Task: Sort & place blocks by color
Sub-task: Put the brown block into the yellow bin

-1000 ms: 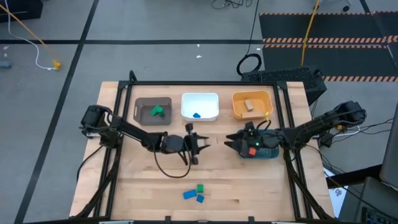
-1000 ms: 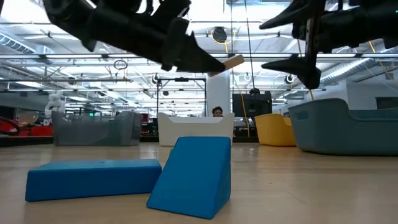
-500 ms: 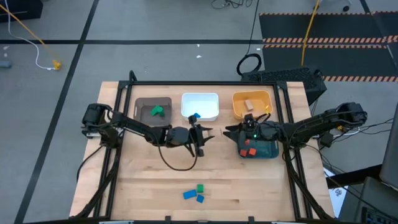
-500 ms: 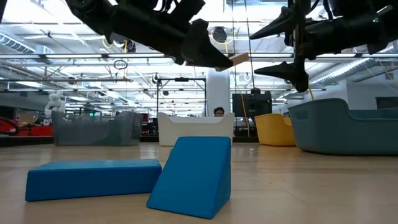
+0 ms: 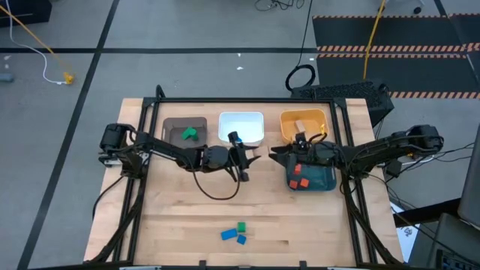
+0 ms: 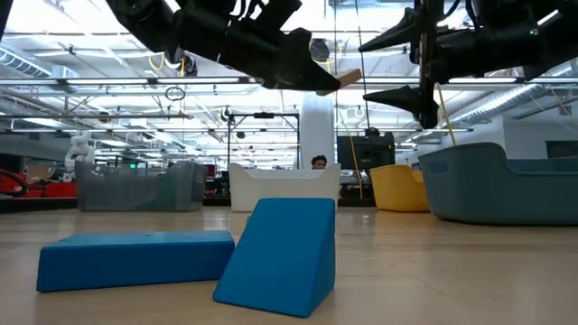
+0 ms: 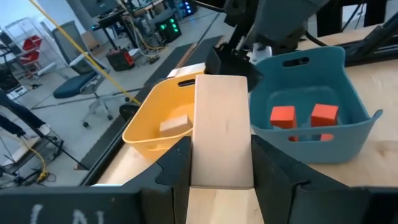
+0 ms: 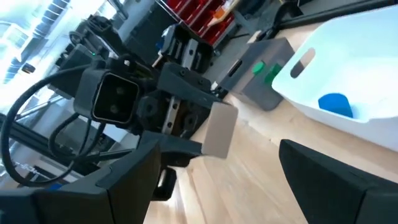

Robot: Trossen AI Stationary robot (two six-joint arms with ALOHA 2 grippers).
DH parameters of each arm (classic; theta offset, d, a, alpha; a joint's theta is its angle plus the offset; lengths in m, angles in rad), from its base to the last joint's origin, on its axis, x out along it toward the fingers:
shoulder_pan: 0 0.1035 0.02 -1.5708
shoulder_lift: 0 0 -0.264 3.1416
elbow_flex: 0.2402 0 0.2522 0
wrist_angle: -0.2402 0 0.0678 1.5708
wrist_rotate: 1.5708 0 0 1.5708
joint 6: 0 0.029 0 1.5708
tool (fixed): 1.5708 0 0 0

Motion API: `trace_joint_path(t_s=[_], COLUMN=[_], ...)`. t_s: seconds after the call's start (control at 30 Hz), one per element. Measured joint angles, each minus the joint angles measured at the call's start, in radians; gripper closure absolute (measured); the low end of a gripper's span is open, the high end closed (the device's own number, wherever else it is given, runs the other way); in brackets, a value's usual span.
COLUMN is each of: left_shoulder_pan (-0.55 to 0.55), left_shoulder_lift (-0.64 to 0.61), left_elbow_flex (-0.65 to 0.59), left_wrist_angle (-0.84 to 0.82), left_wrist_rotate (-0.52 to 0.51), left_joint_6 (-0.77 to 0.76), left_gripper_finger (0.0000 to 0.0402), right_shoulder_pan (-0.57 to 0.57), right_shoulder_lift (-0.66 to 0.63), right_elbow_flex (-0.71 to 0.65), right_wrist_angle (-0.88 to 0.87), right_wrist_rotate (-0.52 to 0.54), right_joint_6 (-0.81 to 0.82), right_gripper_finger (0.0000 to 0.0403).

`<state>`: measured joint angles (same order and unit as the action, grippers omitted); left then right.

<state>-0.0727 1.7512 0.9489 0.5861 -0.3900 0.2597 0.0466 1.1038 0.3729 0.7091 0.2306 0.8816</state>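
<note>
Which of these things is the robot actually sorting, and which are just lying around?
Part of the job:
- pale wooden block, held in the left gripper
- blue and green blocks on the table
- red blocks in the teal bin
- brown, white and orange bins

Just lying about:
- yellow cable on the floor

Grey floor [image 5: 187, 45] around the wooden table [image 5: 180, 217], crossed by black tape lines [image 5: 97, 64]. Yellow cable [image 5: 34, 37] trails at the far left, ending by a white cord [image 5: 46, 67]. Black mat with orange-striped edges [image 5: 390, 51] at the far right; a coiled black cable [image 5: 300, 77] lies just behind the table. Low view: open hall, ceiling trusses and strip lights [image 6: 108, 86], a white pillar [image 6: 316, 135], a seated person [image 6: 316, 162] far back.
</note>
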Motion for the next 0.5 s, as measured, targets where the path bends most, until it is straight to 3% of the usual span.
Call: trace_joint_path(t_s=[0.5], left_shoulder_pan=[0.018], left_shoulder_lift=[0.000], left_elbow_flex=[0.072], left_wrist_angle=[-0.085], left_wrist_rotate=[0.008], left_joint_6=[0.053], left_gripper_finger=[0.0270], right_shoulder_pan=[-0.033], right_shoulder_lift=[0.027], right_elbow_flex=[0.036], right_wrist_angle=[0.030], right_wrist_rotate=[0.001], right_joint_6=[-0.140], right_gripper_finger=[0.0085])
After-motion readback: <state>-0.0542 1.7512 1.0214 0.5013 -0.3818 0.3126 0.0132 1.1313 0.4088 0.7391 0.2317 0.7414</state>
